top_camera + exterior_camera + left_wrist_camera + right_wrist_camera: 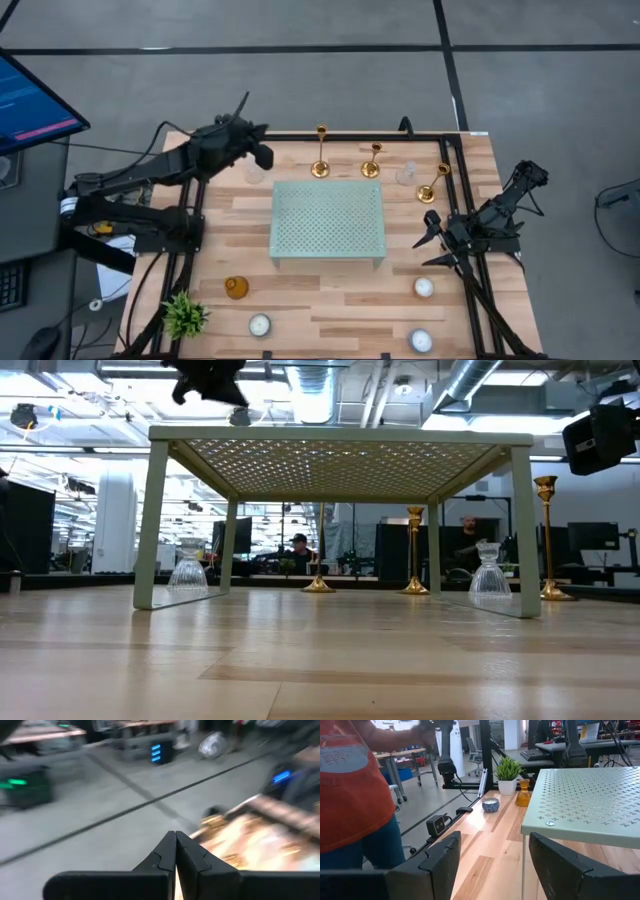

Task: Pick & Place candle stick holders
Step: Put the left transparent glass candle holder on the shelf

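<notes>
Three gold candle stick holders stand upright on their round bases along the table's far edge: a tall one (321,150), a shorter one (372,160) and one at the far right (435,183). They also show in the low view (415,550) (547,535). My left gripper (266,154) is shut and empty, raised above the far left of the table, left of the tall holder; it also shows in the left wrist view (176,847). My right gripper (434,240) is open and empty at the table's right side, near the far-right holder; it also shows in the right wrist view (492,855).
A pale green perforated stand (328,222) fills the table's middle. Clear glass cups (255,172) (407,174) stand near the holders. An amber cup (236,288), a small plant (185,315) and three tealights (260,324) (424,287) (420,340) sit along the near part. A person (350,785) stands beside the table.
</notes>
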Robot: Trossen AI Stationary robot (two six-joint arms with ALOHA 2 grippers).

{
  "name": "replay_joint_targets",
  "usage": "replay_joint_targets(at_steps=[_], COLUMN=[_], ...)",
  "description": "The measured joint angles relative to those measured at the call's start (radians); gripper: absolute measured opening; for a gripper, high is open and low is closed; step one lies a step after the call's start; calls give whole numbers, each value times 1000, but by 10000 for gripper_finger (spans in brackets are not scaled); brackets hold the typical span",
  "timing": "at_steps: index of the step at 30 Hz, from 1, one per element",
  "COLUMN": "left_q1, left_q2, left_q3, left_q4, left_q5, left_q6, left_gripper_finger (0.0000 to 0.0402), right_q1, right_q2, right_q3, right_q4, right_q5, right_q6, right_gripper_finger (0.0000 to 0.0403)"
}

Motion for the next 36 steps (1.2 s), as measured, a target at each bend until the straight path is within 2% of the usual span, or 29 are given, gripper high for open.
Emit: replay_joint_targets(at_steps=[3,5,10,15,19,24,29,36], left_q1=[41,62,83,155,197,208,208,206], left_q2=[-1,-14,-34,-90,-168,-296,-376,-383], left_q3=[0,-1,-18,-125,-255,-416,-541,-674], left_q4=[-101,-184,-284,-280,-227,-97,1,141], left_q5=[-69,-55,72,262,326,339,339,305], left_q6=[20,33,31,-46,-77,-77,-77,-84], left_gripper_finger=[19,35,95,169,222,268,280,280], right_q1=[0,0,0,0,0,0,0,0], right_q2=[0,0,0,0,0,0,0,0], right_q3=[0,0,0,0,0,-1,-1,-1], right_q4=[0,0,3,5,5,6,6,6], right_q5=[0,9,73,97,98,98,98,98], right_q6=[0,1,3,2,2,3,3,25], right_gripper_finger=[226,226,226,226,226,226,226,226])
